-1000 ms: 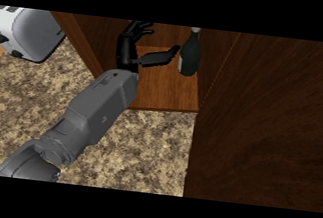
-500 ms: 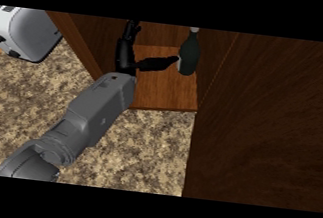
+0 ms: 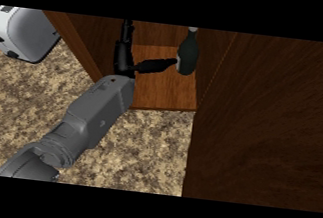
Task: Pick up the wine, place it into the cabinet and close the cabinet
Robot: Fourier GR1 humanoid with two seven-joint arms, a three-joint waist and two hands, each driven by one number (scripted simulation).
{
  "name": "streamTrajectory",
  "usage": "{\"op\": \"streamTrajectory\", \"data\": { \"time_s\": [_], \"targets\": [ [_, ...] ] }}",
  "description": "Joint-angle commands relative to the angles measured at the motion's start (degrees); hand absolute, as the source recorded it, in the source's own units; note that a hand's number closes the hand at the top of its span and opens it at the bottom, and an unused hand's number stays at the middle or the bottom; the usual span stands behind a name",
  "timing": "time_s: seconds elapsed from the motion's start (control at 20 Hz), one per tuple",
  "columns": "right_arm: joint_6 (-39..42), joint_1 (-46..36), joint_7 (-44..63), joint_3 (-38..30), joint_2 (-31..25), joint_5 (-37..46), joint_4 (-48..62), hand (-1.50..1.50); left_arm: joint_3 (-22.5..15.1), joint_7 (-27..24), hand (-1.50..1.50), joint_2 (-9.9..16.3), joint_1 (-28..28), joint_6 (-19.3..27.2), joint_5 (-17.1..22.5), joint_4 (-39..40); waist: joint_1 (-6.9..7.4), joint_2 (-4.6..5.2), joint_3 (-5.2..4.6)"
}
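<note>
Step in hand: the wine bottle (image 3: pixel 188 53) already stands inside the cabinet (image 3: pixel 167 89), so placing looks done and letting go is under way.
Hand: the left hand (image 3: pixel 129 62) sits at upper centre of the frame, fingers straight and pointing up, thumb stretched toward the bottle and touching or just short of its side; nothing is clasped.
Right hand: not seen.
Bottle place: upper centre, on the cabinet floor near the right wall.
Bottle axis: upright, neck toward the top of the frame.
Next move: in my judgement, draw the hand clear without knocking the bottle, then swing the big door (image 3: pixel 274 124) at right shut.
Nearby: toaster (image 3: pixel 17 31) on the worktop (image 3: pixel 146 144), upper left.
</note>
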Motion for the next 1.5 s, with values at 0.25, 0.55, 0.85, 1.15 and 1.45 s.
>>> {"op": "streamTrajectory", "data": {
  "time_s": [0.25, 0.55, 0.85, 1.15, 1.45],
  "targets": [
    [0.2, 0.3, -0.9, -0.3, 0.0, -0.5, -1.6, -1.5, 0.4, -3.1, -1.5, 0.9, 3.1, -5.9, -0.5, 0.2, 0.76, 0.28, -0.25],
    [-0.9, -1.3, 1.2, 0.1, -0.4, -0.5, -1.3, -1.5, 0.0, -2.4, -1.5, 0.0, 3.4, -8.4, -0.4, 0.8, 0.89, 0.09, -0.28],
    [1.1, 1.9, -0.7, 0.6, -0.5, -1.4, -1.5, -1.5, -1.3, -4.5, -1.5, 0.0, 5.7, -10.0, 1.4, 0.1, 0.25, -0.25, -0.23],
    [-0.9, 2.7, 3.9, -0.4, -1.1, -4.0, -6.7, -1.5, -0.7, -3.2, -1.5, 0.0, 5.0, -12.5, 3.6, -2.2, 1.51, -0.76, -0.23],
    [-1.0, 2.6, -0.3, 1.9, 0.9, 0.2, -1.9, -1.5, -6.8, -1.1, -1.5, 0.0, 7.2, -14.0, 8.5, -5.8, 1.49, -0.98, -0.21]
  ]
}}
